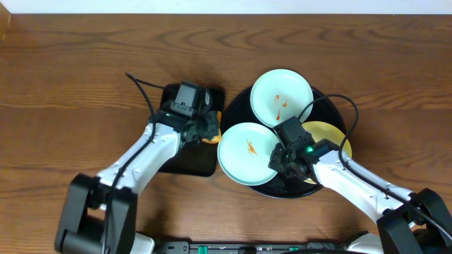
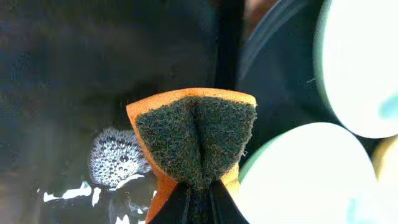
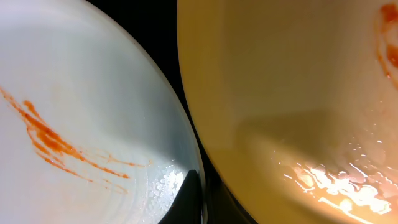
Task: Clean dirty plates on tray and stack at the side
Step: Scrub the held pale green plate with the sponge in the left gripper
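Left gripper (image 2: pixel 194 205): jaws clamped on an orange sponge (image 2: pixel 194 140), whose dark green scouring face is folded up toward the wrist camera. Under it is a small rectangular black tray (image 1: pixel 185 161), wet. A patch of white foam (image 2: pixel 115 163) lies in it, just left of the sponge.

Right gripper (image 1: pixel 282 152): jaws closed together, tip at the rim of the front mint plate (image 1: pixel 244 155). Cannot tell whether it pinches that rim.

Round black tray (image 1: pixel 282 192), beneath the right gripper, carries all 3 plates.
- Front mint plate, left of the tip: long orange-red streaks.
- Yellow plate (image 3: pixel 280 93), right of the tip: glossy, 1 red smear toward its middle.
- Back mint plate (image 1: pixel 281 97), beyond the gripper: small orange marks.
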